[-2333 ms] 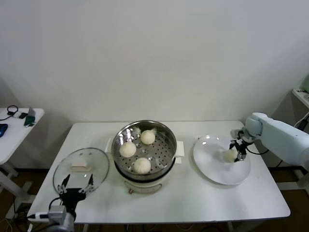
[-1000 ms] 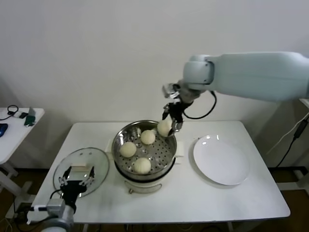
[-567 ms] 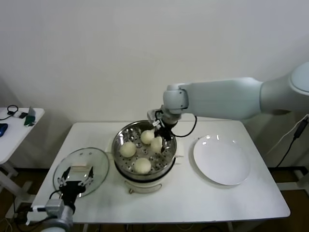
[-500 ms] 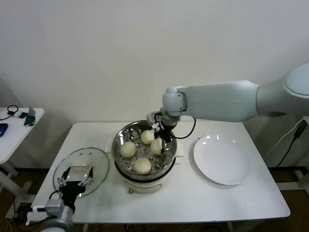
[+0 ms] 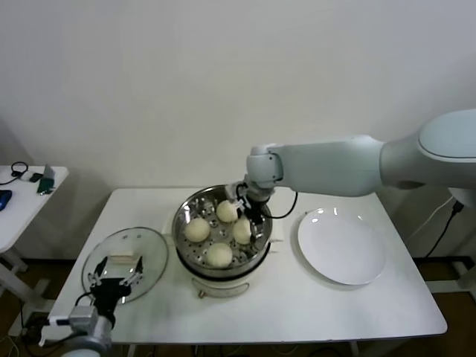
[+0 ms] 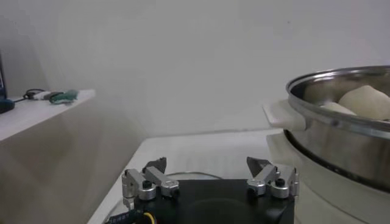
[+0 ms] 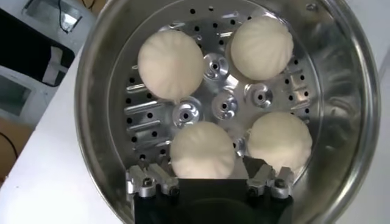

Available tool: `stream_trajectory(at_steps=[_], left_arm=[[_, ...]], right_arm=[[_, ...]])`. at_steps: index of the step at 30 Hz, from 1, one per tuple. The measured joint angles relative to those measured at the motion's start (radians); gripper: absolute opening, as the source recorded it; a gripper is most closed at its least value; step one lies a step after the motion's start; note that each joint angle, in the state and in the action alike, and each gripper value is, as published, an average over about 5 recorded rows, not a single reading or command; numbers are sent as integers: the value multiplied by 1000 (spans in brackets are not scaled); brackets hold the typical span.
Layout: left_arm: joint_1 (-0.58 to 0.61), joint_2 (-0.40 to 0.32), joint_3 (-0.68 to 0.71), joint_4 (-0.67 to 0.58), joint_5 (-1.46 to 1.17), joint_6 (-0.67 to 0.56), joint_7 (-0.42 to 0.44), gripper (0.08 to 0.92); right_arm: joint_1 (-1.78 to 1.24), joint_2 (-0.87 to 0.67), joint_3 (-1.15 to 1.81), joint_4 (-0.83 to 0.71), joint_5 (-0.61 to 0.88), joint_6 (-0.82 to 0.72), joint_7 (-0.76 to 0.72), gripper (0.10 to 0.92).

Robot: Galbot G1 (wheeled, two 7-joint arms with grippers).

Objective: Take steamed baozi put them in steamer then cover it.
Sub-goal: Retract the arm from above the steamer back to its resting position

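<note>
four steamed baozi (image 7: 202,150) sit in the steamer (image 7: 350,91); right pincer (image 7: 209,180) open above one, left pincer (image 6: 210,182) open.

Cream-white steamed baozi (image 7: 203,150) in shiny silver perforated steamer (image 7: 341,91), white plate (image 5: 342,249)

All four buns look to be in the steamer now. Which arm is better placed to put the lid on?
Left. The left gripper is open at the glass lid, near its white handle. The right gripper, open, is inside the steamer over a baozi, and the plate holds nothing.
</note>
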Motion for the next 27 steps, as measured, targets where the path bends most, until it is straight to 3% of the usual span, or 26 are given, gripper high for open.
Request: stream_trajectory(at_steps=[13,27], left_arm=[[-3,12,6,-25,-13,19,11,823],[-39,17,33,-46,12,36,14,823]], right_arm=[[83,-123,109,-6,177,28,-14,823],[-116,-380,566,-26,320,43,528,823]])
